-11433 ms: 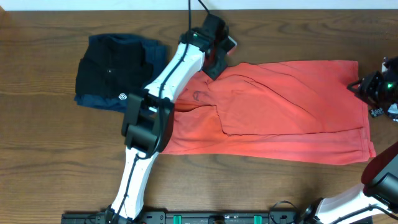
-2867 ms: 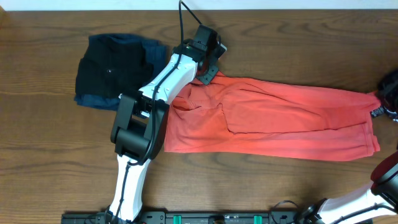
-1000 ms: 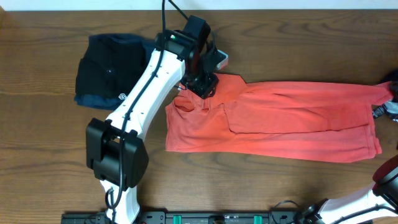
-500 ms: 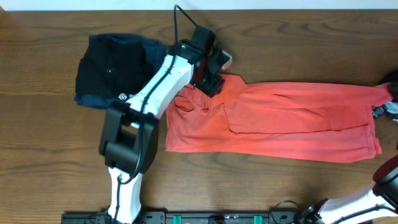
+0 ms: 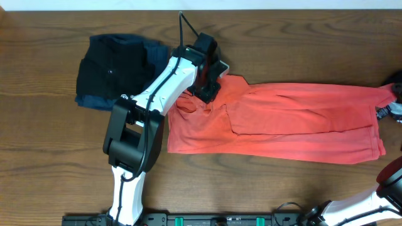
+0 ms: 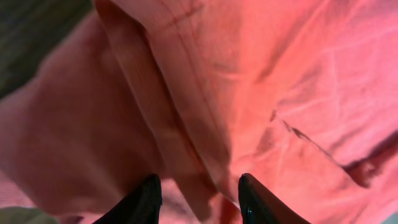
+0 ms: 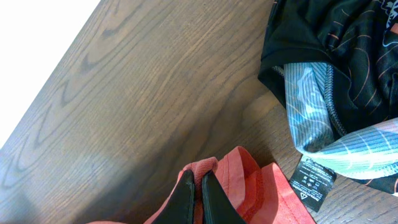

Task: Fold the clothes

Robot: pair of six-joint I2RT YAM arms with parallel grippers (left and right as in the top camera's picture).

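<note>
The shirt [image 5: 301,122] stretches across the table [image 5: 50,157] from middle to right edge. It looks like limp, light cloth, best taken by its corners. The left fingers [image 6: 143,202] stand half open astride a fold at its far-left corner; the right fingers [image 7: 185,194] pinch its far-right corner.

Even overhead light; T-shirt [image 6: 249,93] blurred at left wrist.
</note>
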